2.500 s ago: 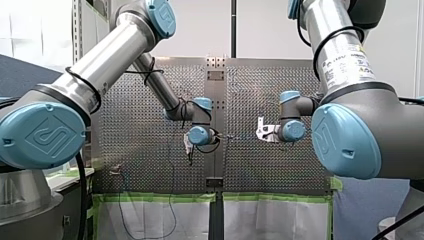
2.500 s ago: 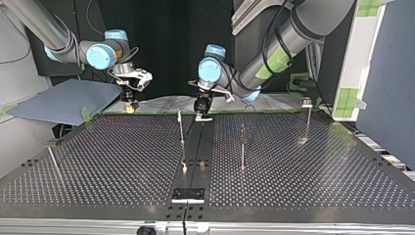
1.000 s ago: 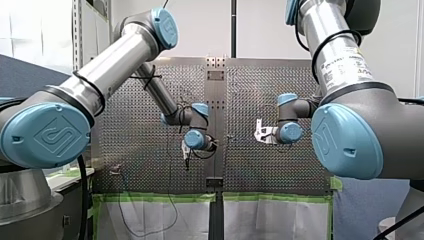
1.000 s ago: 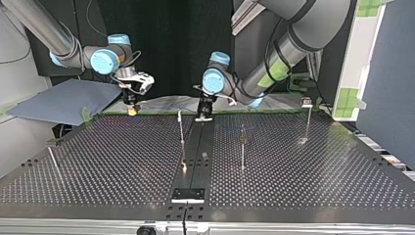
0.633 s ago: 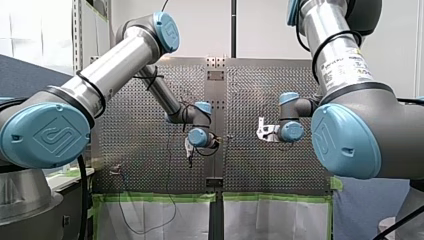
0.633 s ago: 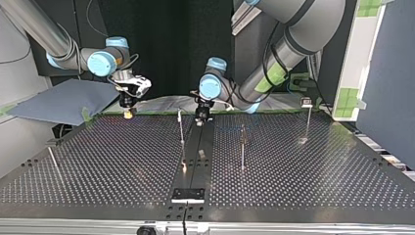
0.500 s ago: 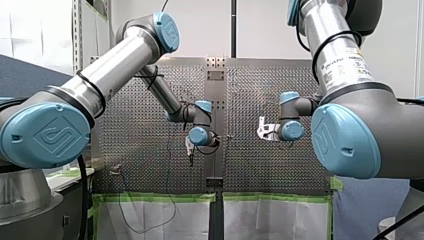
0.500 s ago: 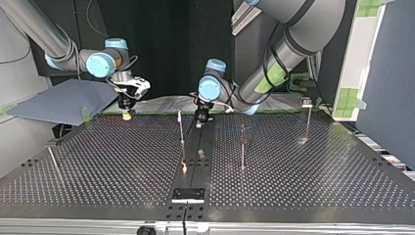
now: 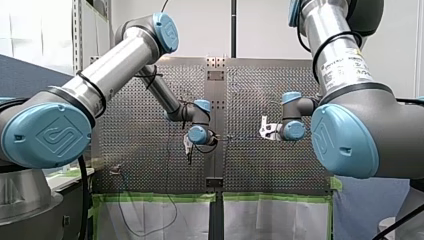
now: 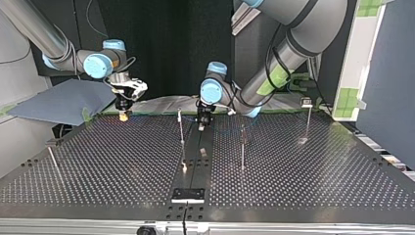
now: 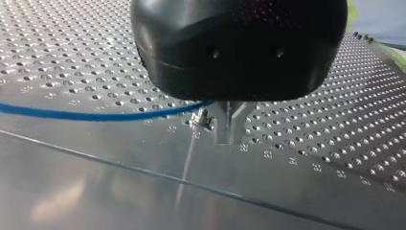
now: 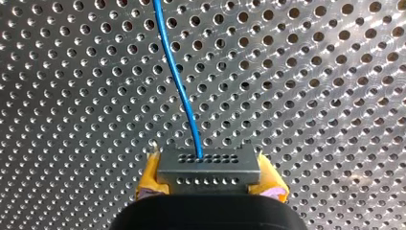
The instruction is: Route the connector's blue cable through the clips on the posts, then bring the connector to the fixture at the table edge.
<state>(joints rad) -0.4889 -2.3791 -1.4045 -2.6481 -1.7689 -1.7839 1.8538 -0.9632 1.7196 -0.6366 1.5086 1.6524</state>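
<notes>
- Round blue plastic joint cap (image 9: pixel 46 135), lower left of the front view: an embossed angular logo, no letters legible.
- Second blue joint cap (image 9: pixel 345 141), right side of the front view: the same logo, fainter.
- White label (image 9: pixel 345 67) on the grey arm tube, upper right: black print, too small to read.
- Perforated metal table (image 11: pixel 306 120), left wrist view: small engraved numbers (image 11: pixel 268 154) beside the holes, too blurred to read.
</notes>
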